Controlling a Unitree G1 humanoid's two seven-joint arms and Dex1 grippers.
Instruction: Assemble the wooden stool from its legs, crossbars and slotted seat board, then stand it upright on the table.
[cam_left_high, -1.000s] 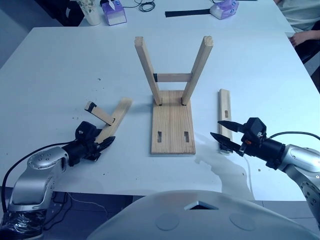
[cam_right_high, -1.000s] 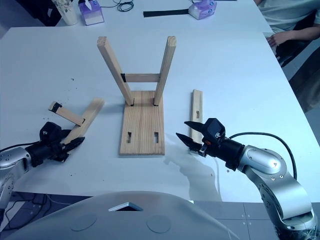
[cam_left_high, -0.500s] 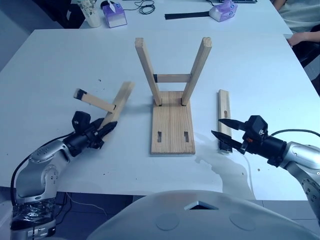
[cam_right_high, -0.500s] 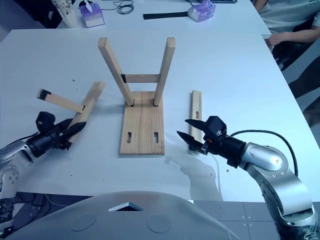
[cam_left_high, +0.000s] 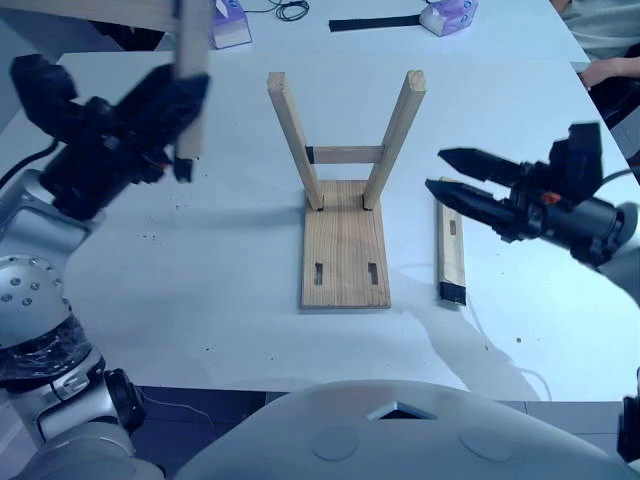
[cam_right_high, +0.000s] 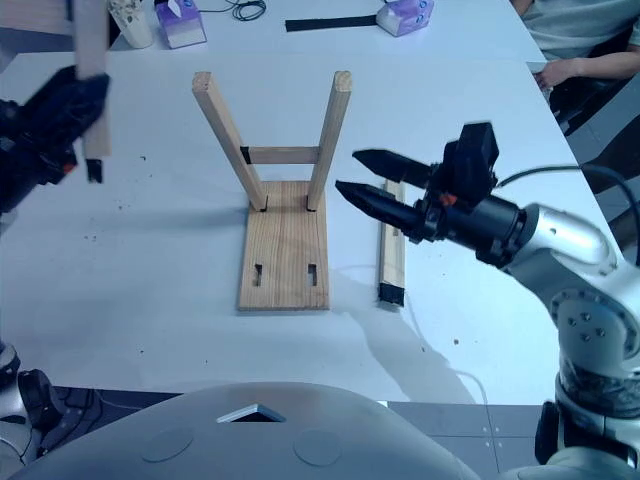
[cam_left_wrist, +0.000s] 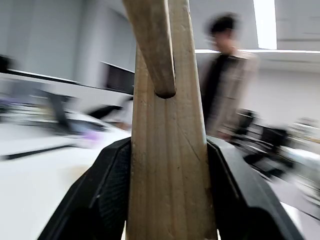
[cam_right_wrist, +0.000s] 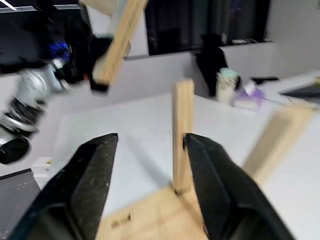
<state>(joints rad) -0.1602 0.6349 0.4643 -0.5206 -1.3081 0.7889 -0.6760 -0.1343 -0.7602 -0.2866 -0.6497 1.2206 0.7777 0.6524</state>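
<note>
Left change: your left gripper (cam_left_high: 180, 100) was low at the near edge of the desk (cam_left_high: 200, 290) a second ago. It is now raised high on the left and has carried the leg with its crossbar (cam_left_high: 190, 50) off the desk.
Left fingers: they are clamped on that leg, one on each flat face, as the left wrist view shows.
Right change: your right gripper (cam_left_high: 438, 169) has risen from beside the near end of the loose leg (cam_left_high: 450, 245) and now hangs above it. That leg lies where it was.
Right fingers: they are spread apart and hold nothing.
Stool so far: the seat board (cam_left_high: 345, 250) lies flat mid-desk. Two legs joined by a crossbar (cam_left_high: 345, 155) stand in its far slots, and the two near slots (cam_left_high: 318, 270) are unfilled.
Meaning: the lifted piece looks bound for the near slots, and you will likely need the loose leg on its crossbar first.
Writing: there is none you can read. Any writing on the boxes (cam_left_high: 228, 22) at the far edge is too small to make out.
</note>
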